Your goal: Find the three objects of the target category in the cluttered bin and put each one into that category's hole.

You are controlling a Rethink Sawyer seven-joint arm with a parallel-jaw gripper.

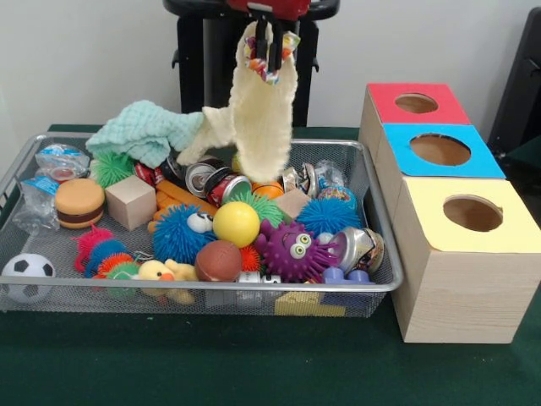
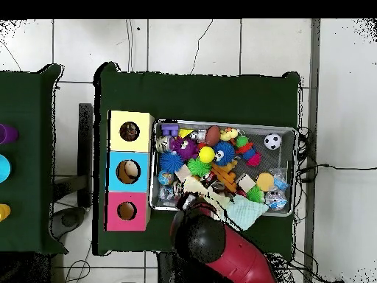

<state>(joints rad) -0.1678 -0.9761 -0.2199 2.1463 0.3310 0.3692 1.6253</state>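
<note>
Jaws clamped on pale yellow cloth (image 1: 258, 110), gripper (image 1: 269, 52) holding it lifted above wire-mesh bin (image 1: 382, 222); cloth hangs over toys.

The cluttered bin (image 1: 372, 182) is silver wire mesh with a smooth metal rim. 3 boxes (image 1: 473, 292) show pale matt wood grain under flat coloured tops. The pale yellow cloth (image 1: 258, 110) looks fluffy, the mint cloth (image 1: 144, 127) nubbly. The yellow ball (image 1: 236, 223) is glossy; the tablecloth (image 1: 211, 364) matt green.
</note>
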